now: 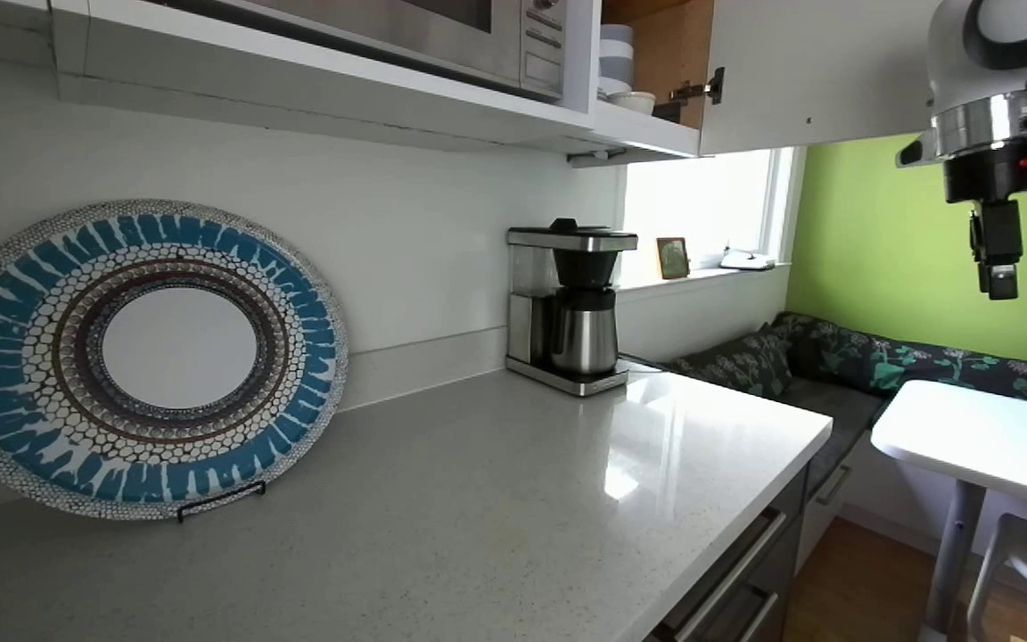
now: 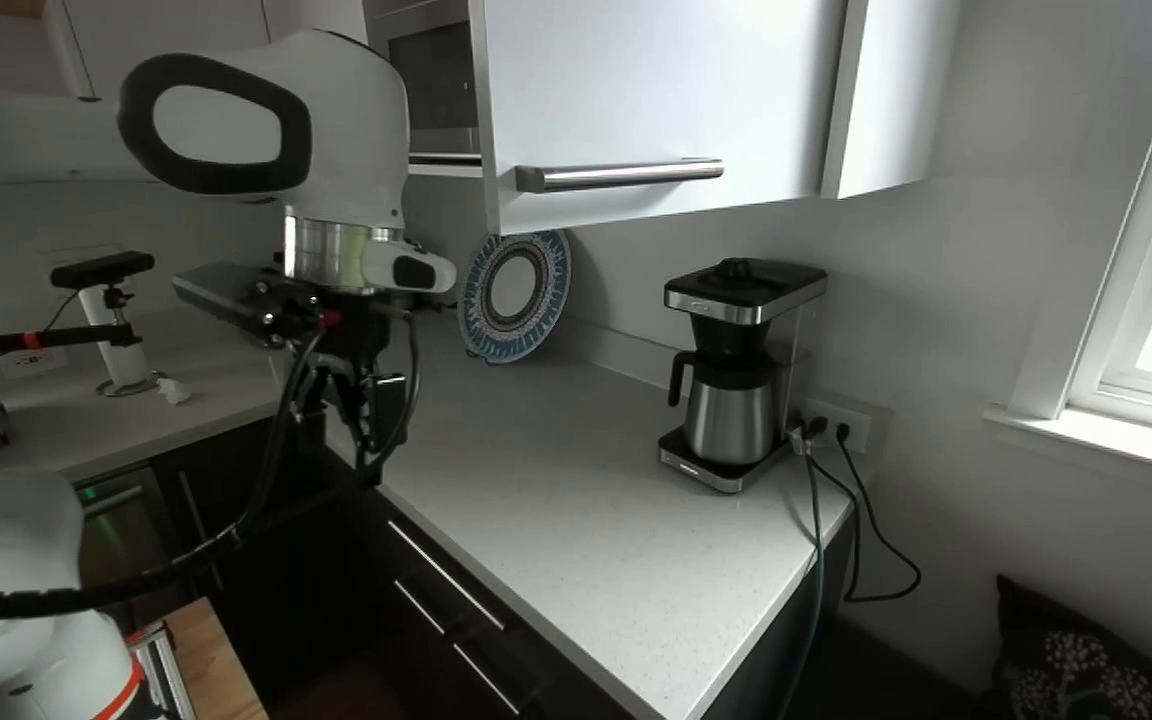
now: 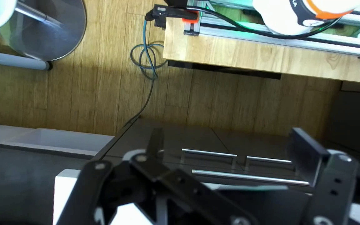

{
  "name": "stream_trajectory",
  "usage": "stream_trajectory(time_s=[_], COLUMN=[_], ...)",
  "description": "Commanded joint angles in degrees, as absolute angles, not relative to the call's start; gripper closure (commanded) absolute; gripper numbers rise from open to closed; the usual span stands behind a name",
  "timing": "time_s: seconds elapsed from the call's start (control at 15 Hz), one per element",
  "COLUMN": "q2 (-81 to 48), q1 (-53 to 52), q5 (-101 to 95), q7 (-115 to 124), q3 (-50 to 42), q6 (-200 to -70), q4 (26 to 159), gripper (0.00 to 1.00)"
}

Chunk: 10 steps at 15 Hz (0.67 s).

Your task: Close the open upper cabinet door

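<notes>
The upper cabinet door stands open in both exterior views. It is a flat white panel, swung out from a hinge at the cabinet's right side. The cabinet's brown wood interior shows with stacked bowls. The door's outer face carries a horizontal metal bar handle. My gripper points down, lower than the door and apart from it. In an exterior view the gripper is left of the door's free edge. In the wrist view the gripper has its fingers wide apart with nothing between them. The door is out of the wrist view.
A microwave sits beside the open cabinet. Below are the counter, a coffee maker and a round decorated plate. Dark drawers with bar handles run under the counter. A white table stands beyond the counter's end.
</notes>
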State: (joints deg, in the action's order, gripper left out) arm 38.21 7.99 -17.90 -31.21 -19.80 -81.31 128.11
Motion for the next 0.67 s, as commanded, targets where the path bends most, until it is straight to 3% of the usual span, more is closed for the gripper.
stream_trajectory(time_s=[0.0, 0.6], q2=[41.5, 42.0], q1=[8.9, 9.0], q5=[-18.8, -17.6], q7=[-32.7, -33.7], q3=[-22.4, -25.5], q6=[-80.3, -81.1], q4=[128.9, 127.4], gripper=[0.00, 0.00])
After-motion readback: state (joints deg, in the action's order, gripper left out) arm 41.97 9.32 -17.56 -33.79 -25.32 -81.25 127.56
